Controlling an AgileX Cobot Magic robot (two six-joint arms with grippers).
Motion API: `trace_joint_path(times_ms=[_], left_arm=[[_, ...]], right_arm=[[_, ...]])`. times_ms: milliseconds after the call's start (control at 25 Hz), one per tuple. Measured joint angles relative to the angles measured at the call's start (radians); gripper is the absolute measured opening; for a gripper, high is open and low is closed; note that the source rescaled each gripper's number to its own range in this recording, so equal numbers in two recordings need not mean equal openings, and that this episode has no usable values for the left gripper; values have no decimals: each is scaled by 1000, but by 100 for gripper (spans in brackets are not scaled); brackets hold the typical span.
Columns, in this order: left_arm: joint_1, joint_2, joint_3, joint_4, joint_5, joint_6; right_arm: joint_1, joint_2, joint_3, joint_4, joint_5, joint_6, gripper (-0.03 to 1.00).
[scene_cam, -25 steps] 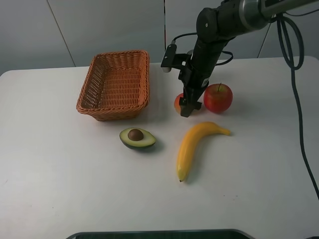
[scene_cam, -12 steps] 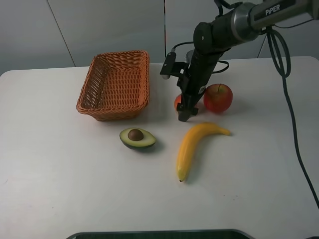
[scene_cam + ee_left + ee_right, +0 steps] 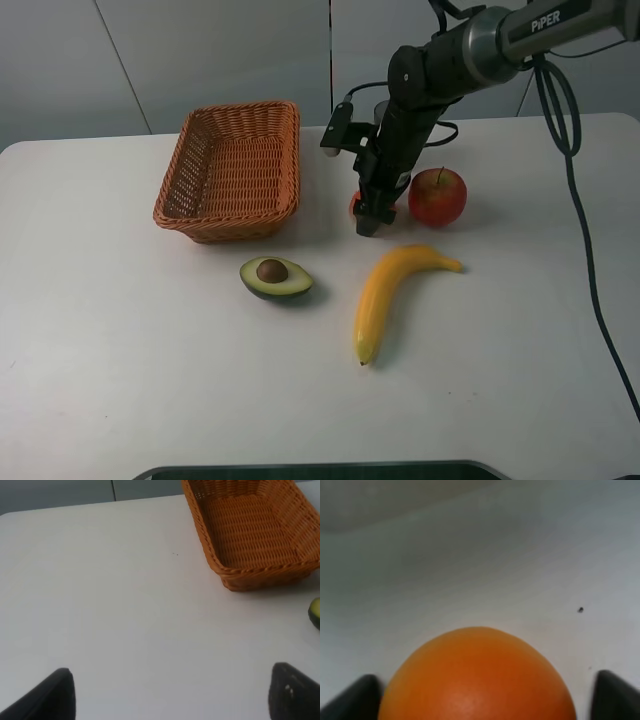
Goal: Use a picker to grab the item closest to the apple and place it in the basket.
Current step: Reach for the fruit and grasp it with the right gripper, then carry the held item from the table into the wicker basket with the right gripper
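Note:
A red apple [image 3: 437,196] sits on the white table, with a small orange fruit [image 3: 357,205] right beside it on the left. My right gripper [image 3: 371,215] points straight down over that orange fruit. In the right wrist view the orange fruit [image 3: 477,680] fills the space between the two dark fingertips [image 3: 362,697], which stand wide apart on either side; the gripper is open. The woven basket [image 3: 176,170] stands at the back left with nothing in it. My left gripper [image 3: 172,700] is open over bare table, near the basket [image 3: 260,575].
A halved avocado [image 3: 275,277] lies in front of the basket. A yellow banana [image 3: 395,285] lies just in front of the orange fruit and the apple. The right arm's cable hangs down the right side.
The right arm has shifted a little left and settled down over the orange fruit. The fruits and the basket have not moved.

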State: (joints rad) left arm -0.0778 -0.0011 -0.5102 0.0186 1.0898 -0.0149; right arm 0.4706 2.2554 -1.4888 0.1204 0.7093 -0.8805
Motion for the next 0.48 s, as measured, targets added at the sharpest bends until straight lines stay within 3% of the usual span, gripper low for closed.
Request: trace_joint_path(times_ms=[40,480], left_arm=[[0,0,0,0,0,0],[0,0,0,0,0,0]], right_arm=[[0,0,0,0,2,0,0],[0,0,0,0,8,0,0]])
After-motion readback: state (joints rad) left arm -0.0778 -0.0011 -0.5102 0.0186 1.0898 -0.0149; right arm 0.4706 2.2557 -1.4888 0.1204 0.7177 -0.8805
